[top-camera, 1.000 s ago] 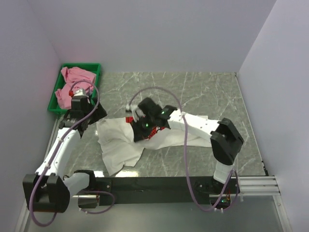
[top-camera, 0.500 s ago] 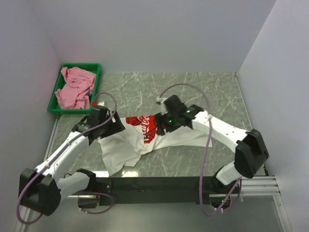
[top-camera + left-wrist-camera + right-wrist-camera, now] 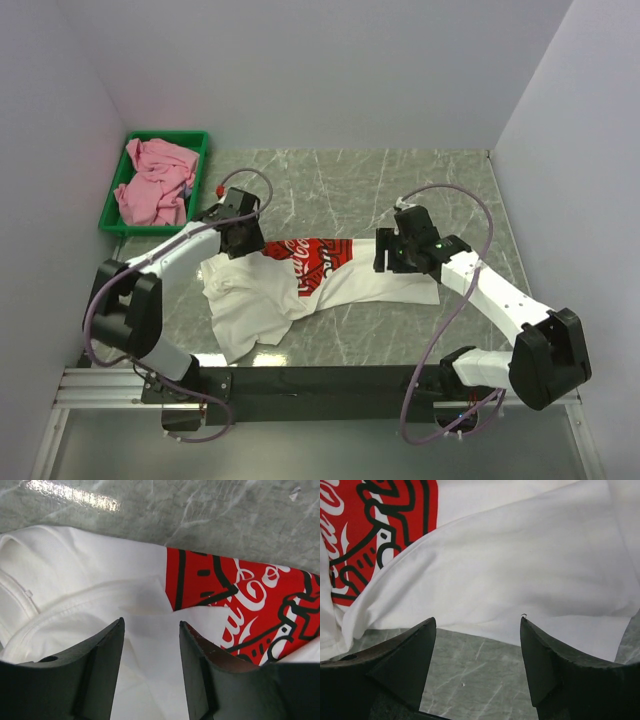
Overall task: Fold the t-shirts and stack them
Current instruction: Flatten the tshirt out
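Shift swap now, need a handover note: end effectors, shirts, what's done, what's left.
Left end effector: open, empty, over the white t-shirt near its collar.
Right end effector: open, empty, over that shirt's edge.
White t-shirt lies rumpled on the table, red graphic up. Pink t-shirt bunched in the green tray.
Done: nothing folded. Left: fold both, stack.

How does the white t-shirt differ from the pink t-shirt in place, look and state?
The white t-shirt lies spread out, though wrinkled, on the table; the pink t-shirt sits bunched up in the green tray. The white one carries a red print; the pink one looks plain. Neither is folded yet.
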